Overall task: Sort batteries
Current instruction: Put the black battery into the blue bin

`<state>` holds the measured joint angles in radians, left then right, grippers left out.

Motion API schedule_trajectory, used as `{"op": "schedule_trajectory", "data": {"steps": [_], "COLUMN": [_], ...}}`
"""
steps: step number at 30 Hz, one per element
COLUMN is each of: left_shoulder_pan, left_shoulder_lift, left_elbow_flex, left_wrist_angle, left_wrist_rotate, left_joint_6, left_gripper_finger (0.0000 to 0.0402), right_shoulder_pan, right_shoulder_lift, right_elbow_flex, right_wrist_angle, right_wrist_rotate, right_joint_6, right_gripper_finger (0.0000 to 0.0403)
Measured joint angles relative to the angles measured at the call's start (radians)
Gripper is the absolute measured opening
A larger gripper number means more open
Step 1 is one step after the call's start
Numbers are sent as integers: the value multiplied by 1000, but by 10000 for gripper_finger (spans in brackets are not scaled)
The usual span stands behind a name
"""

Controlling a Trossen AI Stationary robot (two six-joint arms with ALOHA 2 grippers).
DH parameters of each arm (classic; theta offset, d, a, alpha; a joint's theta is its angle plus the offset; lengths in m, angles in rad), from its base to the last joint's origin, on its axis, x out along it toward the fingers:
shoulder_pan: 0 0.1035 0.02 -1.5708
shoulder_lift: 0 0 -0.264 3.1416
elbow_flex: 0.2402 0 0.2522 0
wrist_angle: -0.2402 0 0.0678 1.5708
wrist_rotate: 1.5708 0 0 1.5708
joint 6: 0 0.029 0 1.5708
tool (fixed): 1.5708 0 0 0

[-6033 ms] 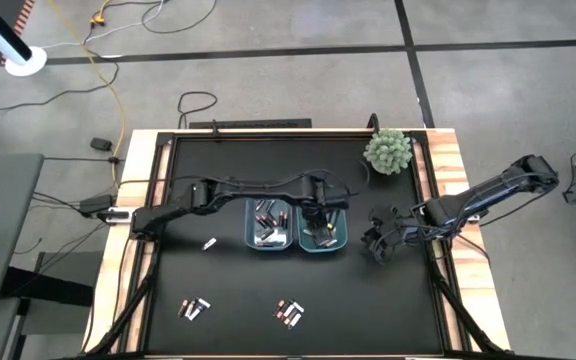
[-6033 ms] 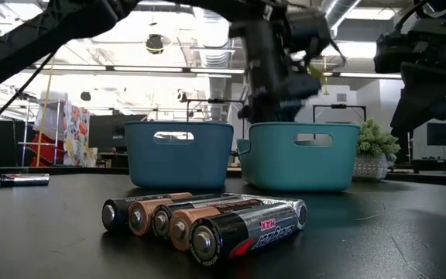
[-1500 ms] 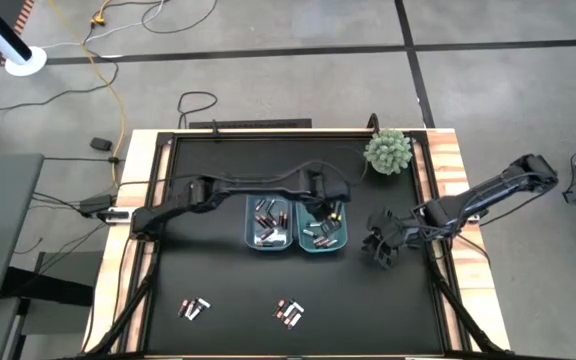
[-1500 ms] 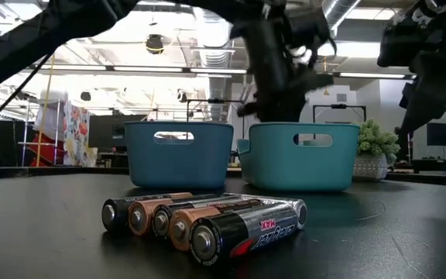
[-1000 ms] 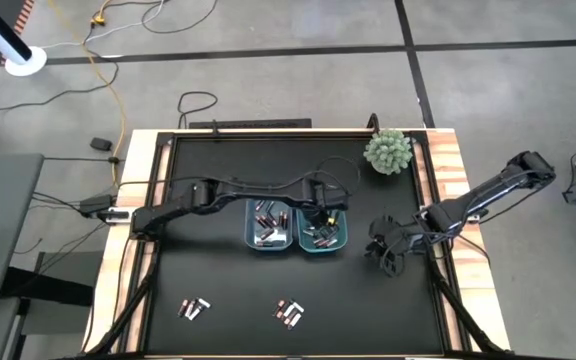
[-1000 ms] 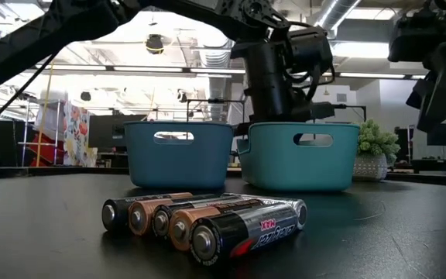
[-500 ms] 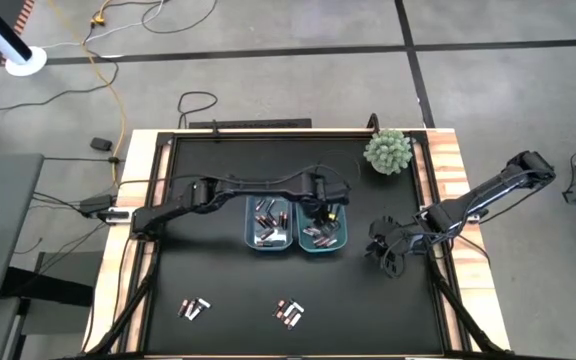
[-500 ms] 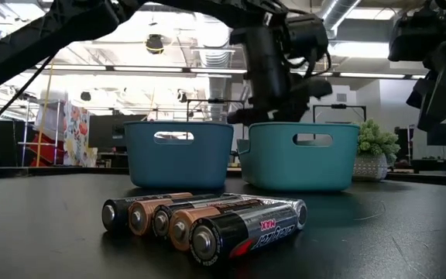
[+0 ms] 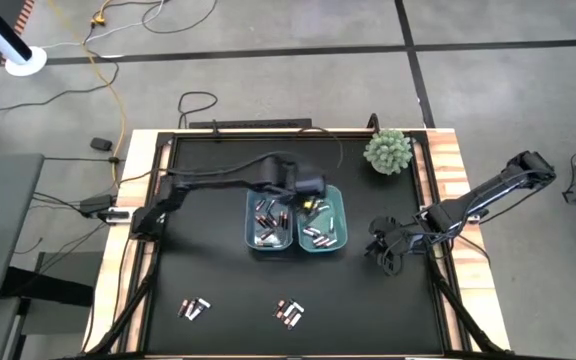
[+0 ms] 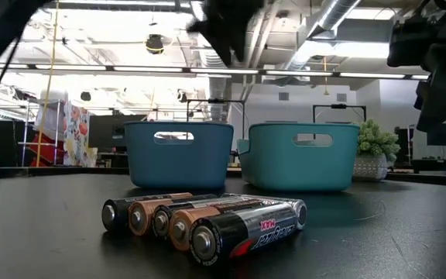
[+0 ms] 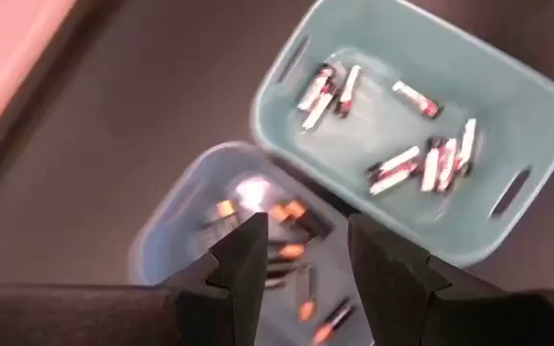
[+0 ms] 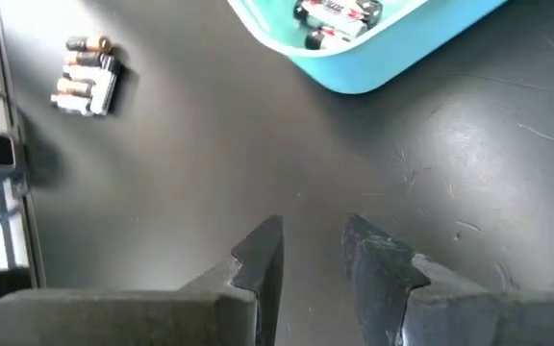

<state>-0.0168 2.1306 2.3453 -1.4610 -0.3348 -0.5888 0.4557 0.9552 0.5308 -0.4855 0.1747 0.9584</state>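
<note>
Two clusters of dark, copper-ended and silvery-white batteries lie on the black mat near its near edge, one (image 9: pixel 194 307) to the left and one (image 9: pixel 288 313) nearer the middle; the second fills the low view's foreground (image 10: pixel 207 218). Dark batteries lie in the blue bin (image 9: pixel 268 223), silvery-white ones in the teal bin (image 9: pixel 324 222). My left gripper (image 11: pixel 306 255) is open and empty, raised above the far ends of the two bins (image 9: pixel 306 190). My right gripper (image 12: pixel 311 252) is open and empty, low over bare mat right of the teal bin (image 9: pixel 386 246).
A small potted plant (image 9: pixel 387 150) stands at the mat's far right corner. Wooden table edges (image 9: pixel 452 200) frame the mat on both sides. Bare mat lies between the bins and the near battery clusters, and left of the blue bin.
My left gripper has risen and swung from over the teal bin's far end toward the table's left, now above the seam between the two bins; its arm has drawn back. The batteries, the bins and my right arm have stayed put.
</note>
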Motion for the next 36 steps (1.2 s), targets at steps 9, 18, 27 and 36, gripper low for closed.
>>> {"op": "schedule_trajectory", "data": {"steps": [9,18,27,36], "left_shoulder_pan": [-273,-658,-927,-1066], "left_shoulder_lift": [-275,-554,-620,-618], "left_elbow_flex": [-278,-671,-887,-1021], "left_wrist_angle": [-69,-57,-39,69], "left_wrist_rotate": [-234,-280,-127,-27], "left_joint_6": [-201,-564,-943,-1281], "left_gripper_finger": [139,139,139,139], "right_shoulder_pan": [0,0,0,0], "right_shoulder_lift": [0,0,0,0], "right_elbow_flex": [0,0,0,0], "right_wrist_angle": [12,12,12,10], "right_wrist_rotate": [48,48,49,98], "right_joint_6": [168,221,272,275], "right_gripper_finger": [127,127,127,127]}}
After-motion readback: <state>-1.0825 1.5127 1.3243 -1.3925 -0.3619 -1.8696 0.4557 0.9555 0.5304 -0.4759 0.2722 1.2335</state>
